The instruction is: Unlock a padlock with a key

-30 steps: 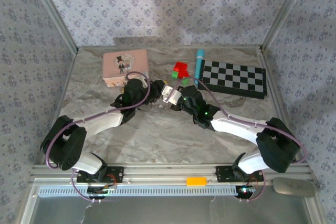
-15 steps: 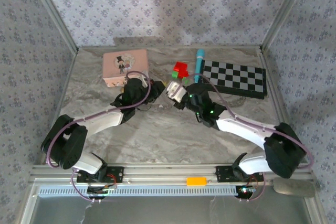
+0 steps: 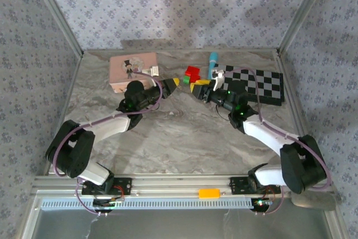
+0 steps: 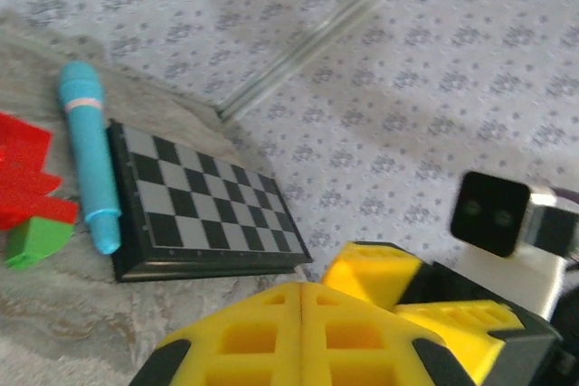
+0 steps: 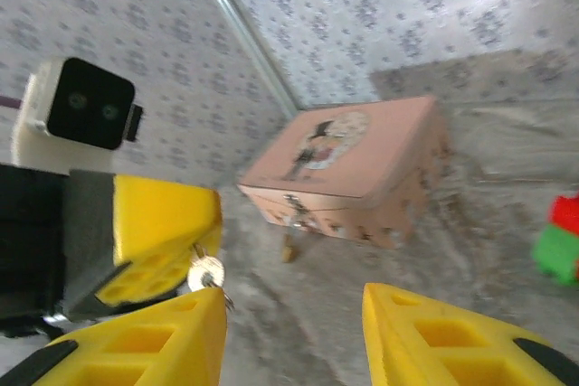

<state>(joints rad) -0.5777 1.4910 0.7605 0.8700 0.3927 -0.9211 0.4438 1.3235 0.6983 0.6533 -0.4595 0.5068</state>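
Nearest the camera, both arms reach out over the marble-look table (image 3: pixel 184 144). Their tips end up close together mid-table, not touching.

The left gripper (image 3: pixel 173 83) has its yellow jaws squeezed right together. From the right wrist cam you can see the key (image 5: pixel 206 271) sticking out of its tip, round silvery head showing, so it's pinching the key. The right gripper (image 5: pixel 291 303) faces it with its jaws parted to a middling width. Nothing sits between them, just table showing through the gap.

A bit further back, the padlock (image 5: pixel 289 249) is a tiny brass thing right at the front face of the pink box (image 5: pixel 362 155), just below the box's clasp. It's too blurry to tell whether it's hooked on the clasp or only sitting against the box. The box is on the left side of the table, behind the left gripper.

Over to the right of the box there's a red block (image 3: pixel 193 73) with a green block (image 3: pixel 185 80) just beside it. Past those, a blue marker (image 3: pixel 212 64) lies right along the left edge of a chessboard (image 3: pixel 251 85). The board sits flat near the back right, behind the right gripper.
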